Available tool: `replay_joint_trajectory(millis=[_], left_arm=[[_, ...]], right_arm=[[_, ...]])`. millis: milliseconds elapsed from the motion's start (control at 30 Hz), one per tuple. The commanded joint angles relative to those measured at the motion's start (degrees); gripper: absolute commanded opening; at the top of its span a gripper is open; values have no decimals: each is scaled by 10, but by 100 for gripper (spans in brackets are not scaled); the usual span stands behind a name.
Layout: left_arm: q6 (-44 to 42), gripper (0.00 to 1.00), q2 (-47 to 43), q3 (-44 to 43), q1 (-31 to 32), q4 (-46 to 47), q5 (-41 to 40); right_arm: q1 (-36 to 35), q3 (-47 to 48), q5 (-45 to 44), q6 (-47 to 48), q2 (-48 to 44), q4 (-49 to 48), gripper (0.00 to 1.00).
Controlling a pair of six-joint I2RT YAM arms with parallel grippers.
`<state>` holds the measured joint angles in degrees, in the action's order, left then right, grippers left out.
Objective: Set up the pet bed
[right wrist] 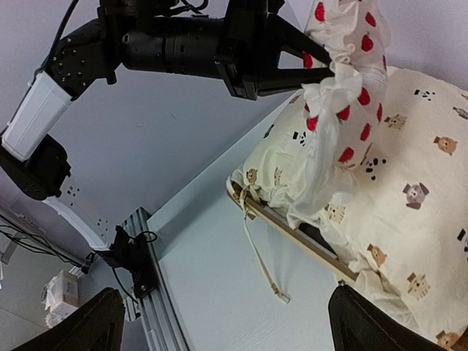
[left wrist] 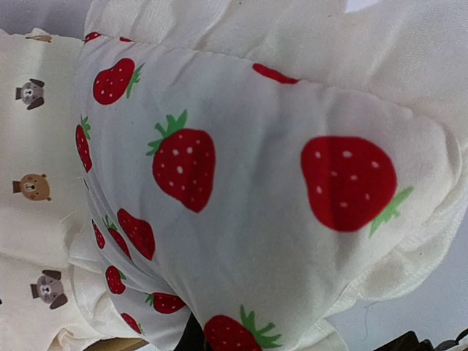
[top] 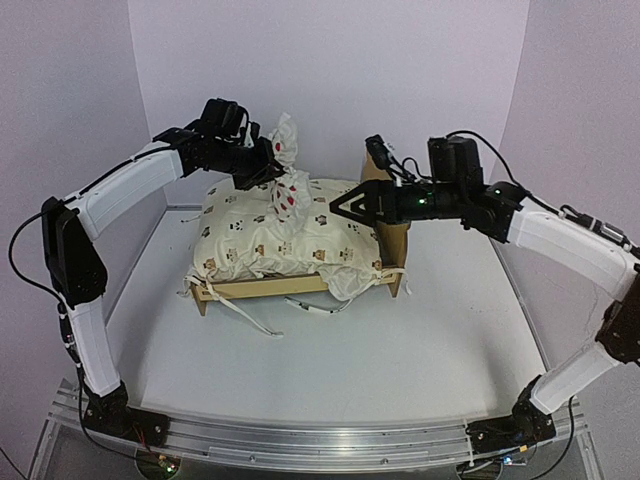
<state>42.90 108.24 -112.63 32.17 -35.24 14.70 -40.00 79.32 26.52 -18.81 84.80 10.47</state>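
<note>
Left side of top view: left gripper [top: 268, 165] is pinching the ruffled edge of the pillow [top: 290, 190]. The right wrist view confirms it: fingers closed on the frill at top centre [right wrist: 330, 71], and the pillow hangs from there. The pillow's lower end looks to brush the cushion [top: 260, 235], but I can't tell for sure. The left wrist view is almost all pillow [left wrist: 241, 183], with a strip of cushion at the left edge [left wrist: 29, 183].

Centre: the pet bed [top: 265, 288] sits mid-table [top: 350, 370]. Its near side rail shows under the cushion's lower edge, and the headboard [top: 394, 240] stands upright right of centre. The cushion lies in the frame and spills over the rails. Ties [top: 250, 318] trail loose onto the table in front.

Right of centre: right gripper [top: 342, 209] has its fingers spread and holds nothing. It hovers over the cushion just beside the headboard.

Status, my read:
- Done: frame placed, cushion in.
- In progress: pillow placement. It's in hand but not yet set down.
- Left: lay the pillow flat on the cushion, probably at the headboard end, then release. The cushion overhang may want squaring up. It's unclear whether the ties need fastening.

Text and brands: nothing readable. The only markings are prints, red strawberries on the pillow and small animal faces on the cushion.
</note>
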Motion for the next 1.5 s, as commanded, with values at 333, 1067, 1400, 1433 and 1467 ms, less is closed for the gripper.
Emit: replay_joint_trajectory(millis=[333,1067,1400,1433,1467], left_arm=[[13,0,28,-22,2,73,71],[-11,0,18,-3,1,82,79],[-58,75,-28,9,1,69,37],[-61,84,-43,27,1,74,24],[-65,96,-68,45,1,83,4]], right_arm=[[-92,177,-264,244,231,-46,98],[-95,178,-447,264,292,-246,51],[-88,173,-471,166,243,-233,0],[-85,188,-474,141,239,-218,0],[-81,205,-475,121,238,-191,0]])
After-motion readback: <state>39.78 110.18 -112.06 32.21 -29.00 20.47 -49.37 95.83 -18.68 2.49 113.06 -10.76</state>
